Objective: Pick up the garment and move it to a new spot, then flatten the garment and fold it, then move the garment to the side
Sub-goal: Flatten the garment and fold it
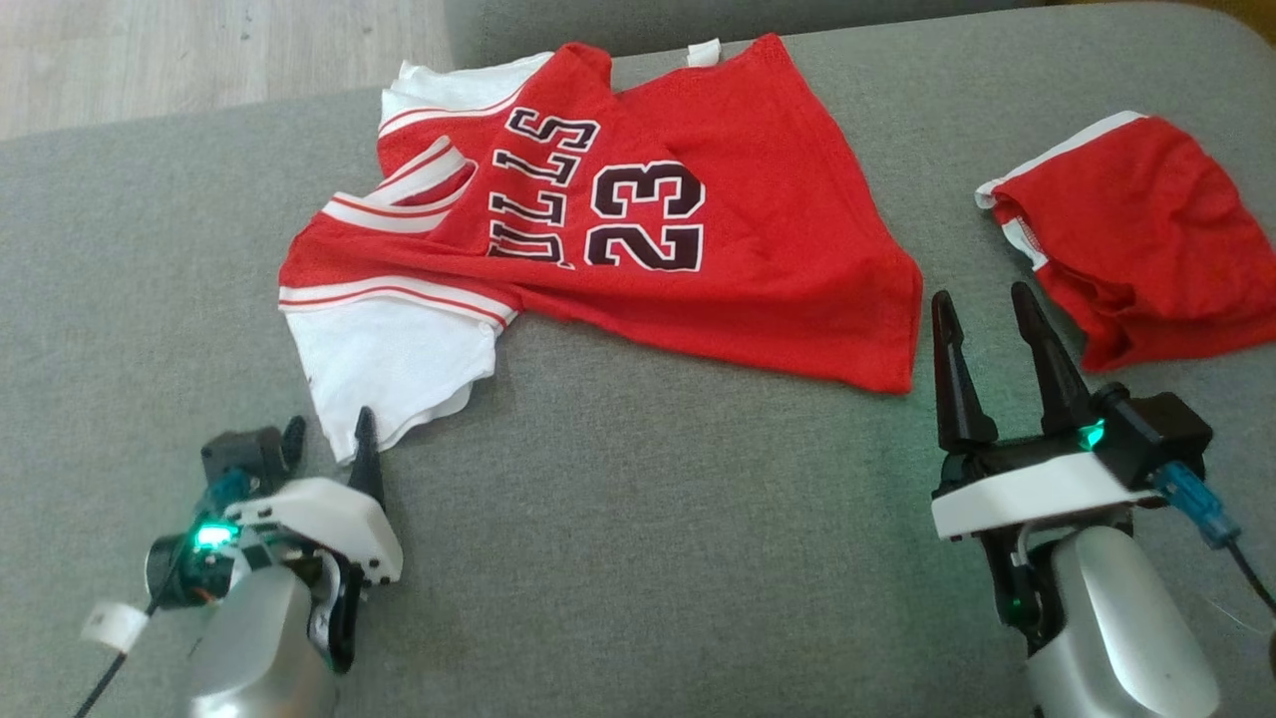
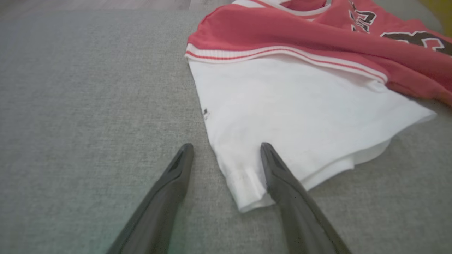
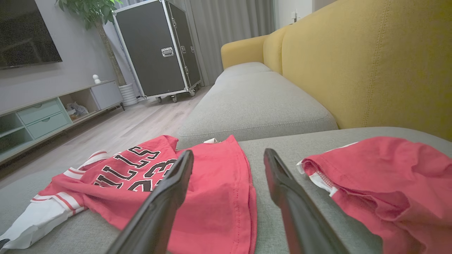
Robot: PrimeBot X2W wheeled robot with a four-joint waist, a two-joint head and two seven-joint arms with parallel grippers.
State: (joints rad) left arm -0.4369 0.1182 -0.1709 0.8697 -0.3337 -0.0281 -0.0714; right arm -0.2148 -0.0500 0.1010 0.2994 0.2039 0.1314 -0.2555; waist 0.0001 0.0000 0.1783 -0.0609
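Right, at this pt I read it as the grab stage. The jersey lay loosely spread across the middle and upper part of the head view on the grey sofa seat. Nothing was lifted, and its upper-left part was rumpled and folded over itself. Whether this was the first pick-up or the pull to flatten, I couldn't tell.

My left gripper, lower left of the head view, was spread. In the left wrist view its fingers straddled the bottom corner of the white sleeve, one over the cloth, the other over bare seat just beside the edge. The right gripper was spread too and empty, at the lower right, tips near the jersey's hem corner, betw. it and the red shorts at the right edge.

Next move, imo: drop the L fingers onto the sleeve corner and close w/ enough cloth between them. The R needed to reach the hem corner likewise.

Writing: "23" in dark digits w/ white outline read clearly. Beside it was "ULLS", w/ the first letter lost in a fold. The small white tag at the top edge was too small to read.
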